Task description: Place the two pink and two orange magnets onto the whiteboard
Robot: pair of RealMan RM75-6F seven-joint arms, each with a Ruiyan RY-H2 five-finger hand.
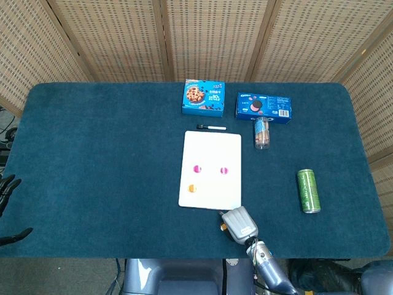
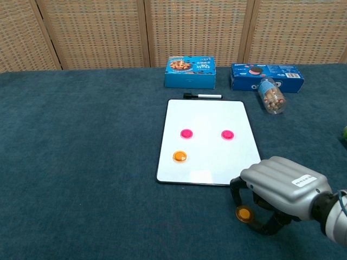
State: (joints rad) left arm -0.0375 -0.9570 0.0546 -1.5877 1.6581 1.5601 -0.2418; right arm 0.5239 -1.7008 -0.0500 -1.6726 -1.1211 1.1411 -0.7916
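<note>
We see the right hand (image 2: 276,197) low over the blue tablecloth (image 2: 81,162), just off the near right corner of the whiteboard (image 2: 209,162). Its fingers are curled in, and an orange magnet (image 2: 243,214) sits pinched at the fingertips — held, close above the cloth; we cannot tell whether it touches. The back of the hand faces up, with a small label on it.

Three magnets already lie on the whiteboard: a pink magnet (image 2: 186,133) at centre left, a second pink magnet (image 2: 227,134) level with it to the right, and a second orange magnet (image 2: 179,156) nearer to us, below the first pink one.

The chest view gives us the pinch plainly. From the head view the right hand (image 1: 239,224) appears mostly as a grey back, with only a sliver of orange (image 1: 223,227) at its left edge, so the grip could not be read from there.

The head view shows what the chest view lacks — the left hand (image 1: 8,190) at the far left edge of the table, dark fingers apart and nothing in them, well away from the whiteboard. It also shows a green can (image 1: 308,191) lying on the cloth to the right of the board.

Beyond the board's far edge lie a black marker (image 2: 201,96), a blue cookie box (image 2: 190,71), a second blue box (image 2: 267,77) and a clear tube of snacks (image 2: 271,97) on its side, leaning against that second box.
</note>
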